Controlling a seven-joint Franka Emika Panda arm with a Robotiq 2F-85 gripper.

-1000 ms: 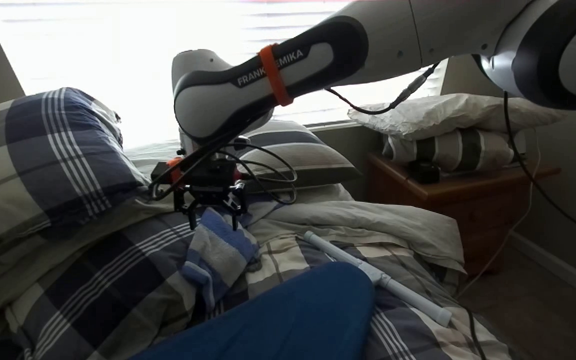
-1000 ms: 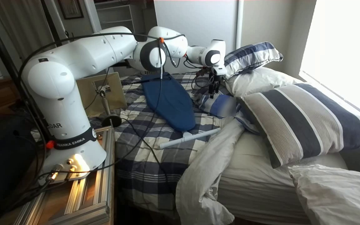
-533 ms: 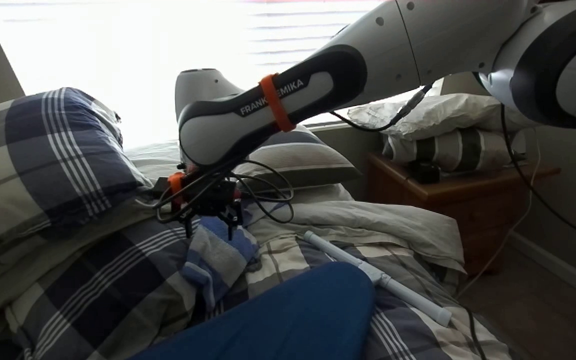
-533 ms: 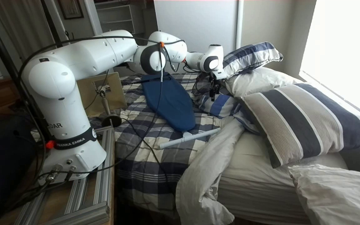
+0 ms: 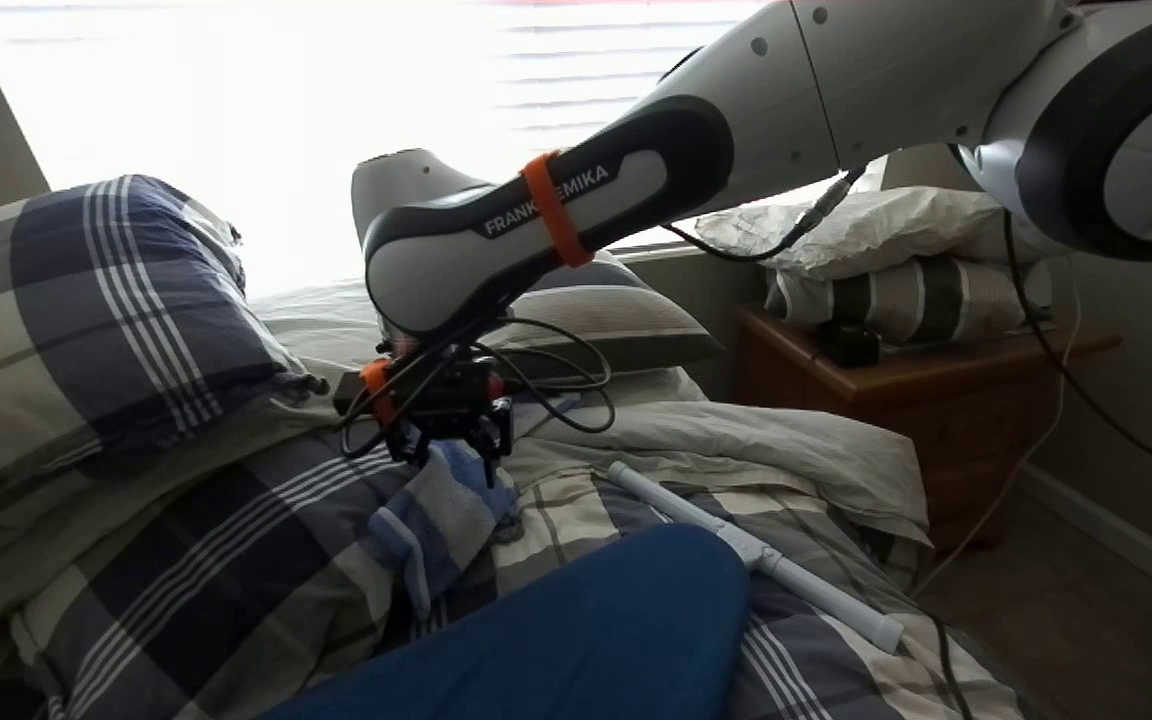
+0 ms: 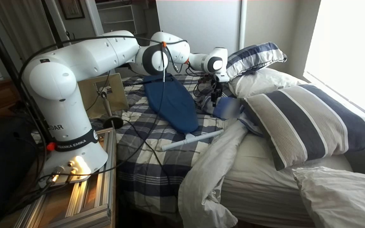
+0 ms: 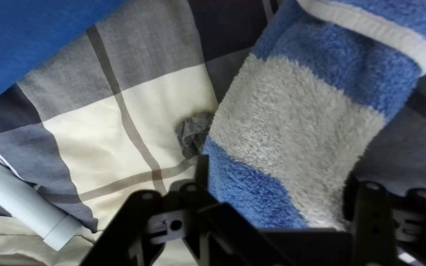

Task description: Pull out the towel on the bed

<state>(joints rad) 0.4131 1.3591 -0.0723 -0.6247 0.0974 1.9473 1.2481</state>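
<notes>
The blue-and-white striped towel (image 5: 448, 510) lies bunched on the rumpled plaid bed (image 5: 266, 530). In an exterior view the towel (image 6: 222, 106) lies beside the striped pillow on the bed (image 6: 157, 164). My gripper (image 5: 454, 468) is closing, with its fingers low over the towel's pillow-side part; the gripper (image 6: 214, 104) also shows there from the side. In the wrist view the gripper (image 7: 276, 173) has its fingers wide apart, with the towel (image 7: 298, 122) spanning the space between them. Whether the fingertips touch the cloth I cannot tell. The gripper's body hides the towel's near end.
A blue ironing board (image 5: 576, 630) with a grey tube leg (image 5: 826, 600) lies on the bed near the towel. A plaid pillow (image 5: 116, 310) and a striped pillow (image 6: 312, 123) flank the gripper. A wooden side table (image 5: 866, 375) bears folded bedding.
The arm has come down toward the towel, then shifted slightly right in an exterior view, with the gripper turned a little. The fingers have begun to close. The towel has not visibly moved.
</notes>
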